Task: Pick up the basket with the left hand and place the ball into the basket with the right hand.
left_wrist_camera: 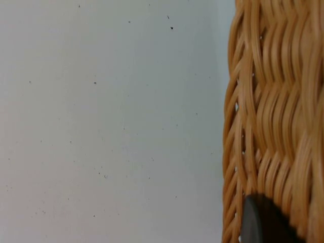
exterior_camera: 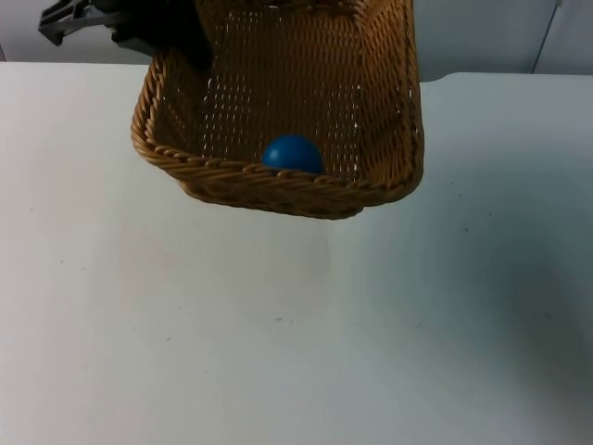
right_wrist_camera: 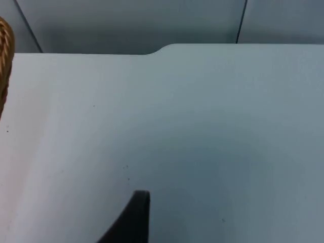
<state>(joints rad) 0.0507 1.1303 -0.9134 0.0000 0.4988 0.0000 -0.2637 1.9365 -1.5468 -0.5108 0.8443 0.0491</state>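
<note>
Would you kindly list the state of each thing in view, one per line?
basket: lifted off the table, tilted, held at its rim by the left gripper.
ball: inside the basket, against its near wall.
right gripper: above bare table, holding nothing.

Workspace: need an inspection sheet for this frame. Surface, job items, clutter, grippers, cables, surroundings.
Surface: white table, small dark specks, otherwise bare.
Basket: wicker basket held up off the table, tilted, a soft shadow beneath it.
Ball: blue ball lies inside the basket against its near wall.
Clutter: nothing seen.
Left gripper: left gripper at the basket's left wall; the left wrist view has a black fingertip against the weave. Jaws shut on the wall.
Right gripper: one fingertip above bare table, away from the basket, holding nothing, waiting.
Cables: nothing seen.
Surroundings: grey partition wall behind the table.
</note>
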